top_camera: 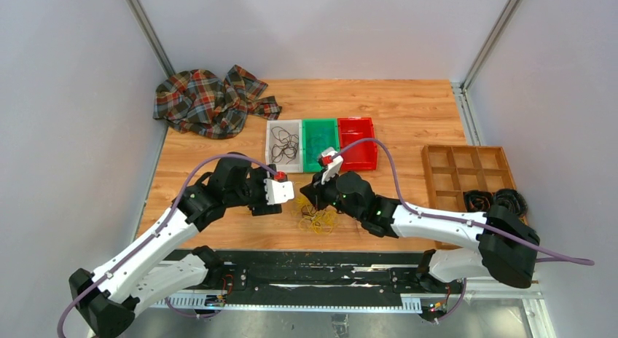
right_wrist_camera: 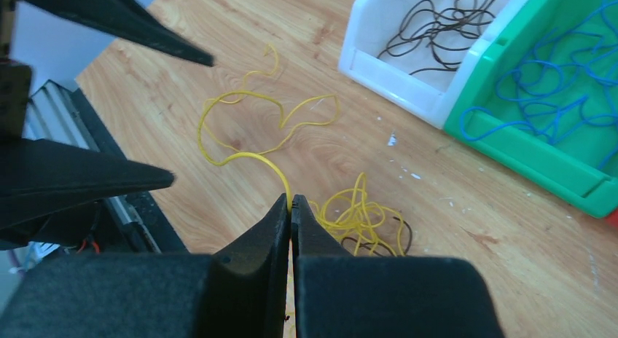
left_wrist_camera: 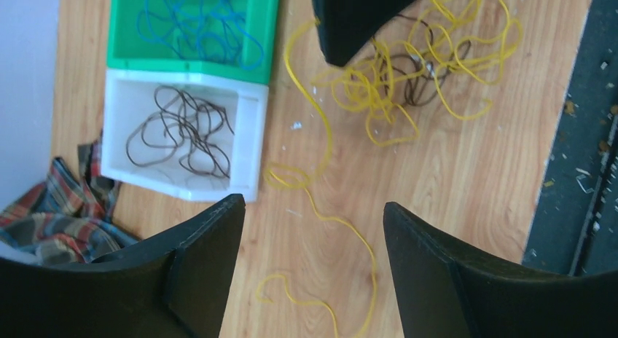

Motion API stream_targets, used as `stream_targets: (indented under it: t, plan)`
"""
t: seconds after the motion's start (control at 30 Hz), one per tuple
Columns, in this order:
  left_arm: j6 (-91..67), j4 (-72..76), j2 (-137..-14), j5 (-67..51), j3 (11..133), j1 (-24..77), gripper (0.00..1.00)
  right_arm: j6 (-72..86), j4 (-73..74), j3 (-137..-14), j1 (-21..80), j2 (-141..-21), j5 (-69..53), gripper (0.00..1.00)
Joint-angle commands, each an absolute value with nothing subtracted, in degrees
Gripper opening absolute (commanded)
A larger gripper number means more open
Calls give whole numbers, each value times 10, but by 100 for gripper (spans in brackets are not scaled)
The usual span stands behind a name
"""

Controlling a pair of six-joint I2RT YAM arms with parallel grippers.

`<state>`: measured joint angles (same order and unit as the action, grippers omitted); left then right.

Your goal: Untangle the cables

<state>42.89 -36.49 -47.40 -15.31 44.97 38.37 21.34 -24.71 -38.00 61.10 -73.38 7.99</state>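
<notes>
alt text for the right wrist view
The right hand is shut on a yellow cable that loops across the wooden table toward the open left hand. Beyond lie a yellow-and-dark tangle, a white bin of dark cables and a green bin of blue ones.

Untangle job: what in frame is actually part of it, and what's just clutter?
Job:
- yellow cable tangle
- yellow strand, pinched in the right hand
- left hand, open
- white bin with dark cables
- green bin with blue cables
- red bin, probably for sorting

Lying about:
- plaid cloth
- wooden divided tray
- black wire coils
</notes>
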Motion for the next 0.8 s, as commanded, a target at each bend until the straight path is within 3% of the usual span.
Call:
stream_targets:
  t: [0.0,0.17,0.3,0.37,0.47,0.63,0.7,0.77]
  plan:
    - [454,-275,-503,-168,471,381,73,235,-265,-410,606,-735,33,1]
    - [504,-260,-511,-170,475,389,69,240,-264,-419,607,-738,19,1]
    - [525,-286,-516,-190,481,407,60,240,-260,-431,607,-744,12,1]
    - [519,-279,-518,-181,483,413,49,241,-259,-433,607,-747,8,1]
    - [507,-259,-519,-158,483,415,24,248,-265,-430,607,-747,5,1]
    - [473,-254,-535,-129,501,415,2,259,-274,-424,607,-742,9,1]
    - [440,-250,-539,-123,526,415,1,271,-279,-421,607,-740,21,6]
    - [389,-258,-543,-133,558,415,1,281,-295,-416,607,-743,32,21]
